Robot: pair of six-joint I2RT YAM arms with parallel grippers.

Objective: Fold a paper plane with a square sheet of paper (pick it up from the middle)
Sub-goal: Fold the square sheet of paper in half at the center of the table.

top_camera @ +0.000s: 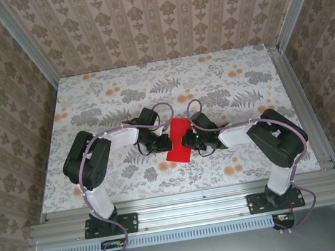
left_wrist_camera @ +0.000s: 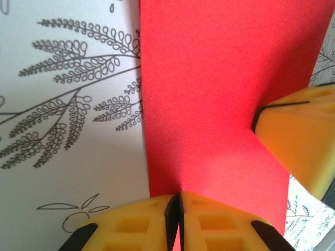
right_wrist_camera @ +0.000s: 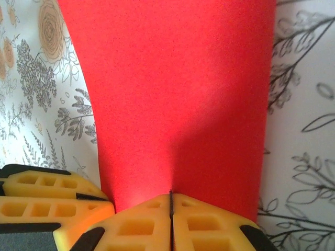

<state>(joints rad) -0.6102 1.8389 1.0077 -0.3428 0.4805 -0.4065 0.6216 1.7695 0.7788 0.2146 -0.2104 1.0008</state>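
The sheet of paper (top_camera: 178,140) sits at the middle of the bench (top_camera: 118,88), between the two grippers. From above it shows as a narrow red strip running from about 12 o'clock to 6 o'clock, its near end leaning slightly toward 7.

The left gripper (top_camera: 165,142) meets the strip from its 9 o'clock side and the right gripper (top_camera: 187,139) from its 3 o'clock side, close together and facing each other across the paper.

In the left wrist view the yellow fingers (left_wrist_camera: 131,227) at 6 o'clock are pressed together, with the edge of the red sheet pinched in the thin seam between them. A yellow finger (left_wrist_camera: 298,141) of the other gripper touches the sheet at 3 o'clock.

In the right wrist view the fingers (right_wrist_camera: 209,227) are likewise closed on the sheet's near edge. The paper spreads away toward 12 o'clock, its left edge curving out toward 11. Whether the strip rests on the bench or hangs just above it cannot be told.
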